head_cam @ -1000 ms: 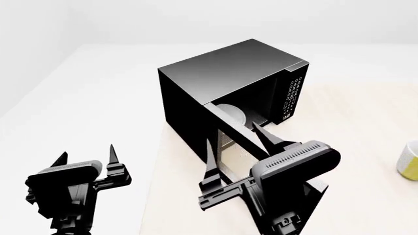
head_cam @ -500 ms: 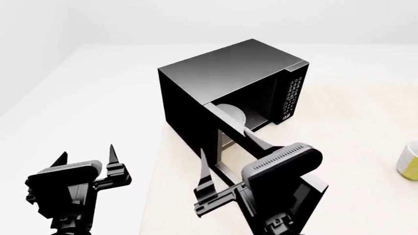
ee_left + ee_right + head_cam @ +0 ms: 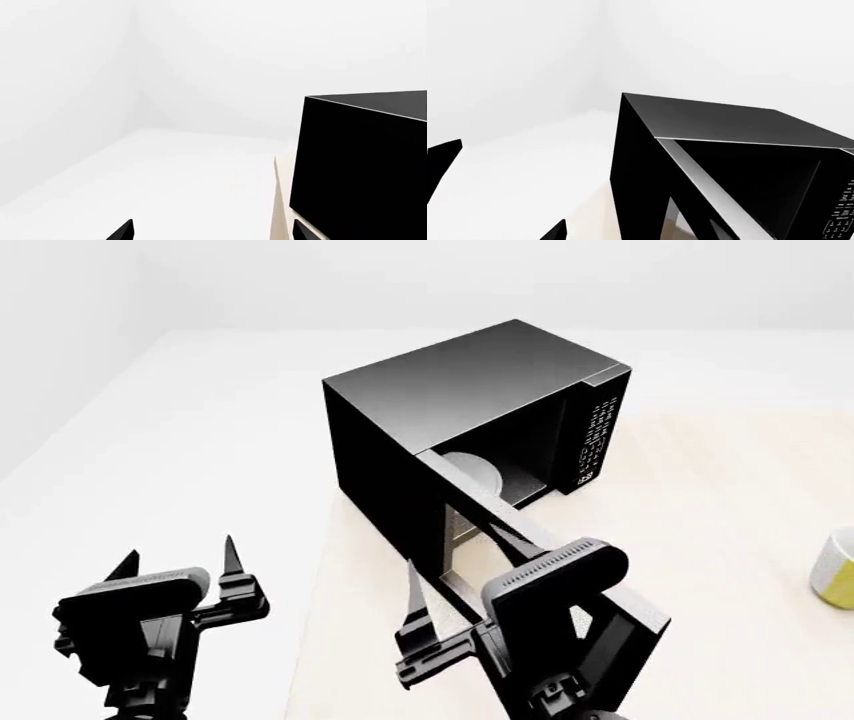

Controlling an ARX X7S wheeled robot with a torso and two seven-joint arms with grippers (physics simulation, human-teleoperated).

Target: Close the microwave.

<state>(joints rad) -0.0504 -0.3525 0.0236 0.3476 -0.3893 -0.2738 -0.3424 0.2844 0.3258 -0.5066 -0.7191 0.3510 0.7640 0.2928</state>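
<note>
The microwave (image 3: 467, 390) is a glossy black box on the beige table (image 3: 747, 490). Its door (image 3: 627, 635) stands open, swung out towards me. The white plate (image 3: 470, 472) shows inside, and the button panel (image 3: 597, 440) is on the right. My right gripper (image 3: 461, 560) is open at the door's upper edge, one finger (image 3: 416, 590) on the cavity side; contact cannot be told. The right wrist view shows the microwave (image 3: 720, 120) close ahead of that gripper (image 3: 639, 235). My left gripper (image 3: 178, 552) is open and empty, left of the table; the microwave's side (image 3: 360, 165) shows beside this gripper (image 3: 213, 235).
A yellow mug (image 3: 837, 568) stands at the table's right edge of view. The table's left edge (image 3: 324, 570) runs just left of the microwave, with white floor beyond. White walls close the back.
My right gripper has drawn back towards me and a little left along the open door. The door and the left arm have not visibly moved.
</note>
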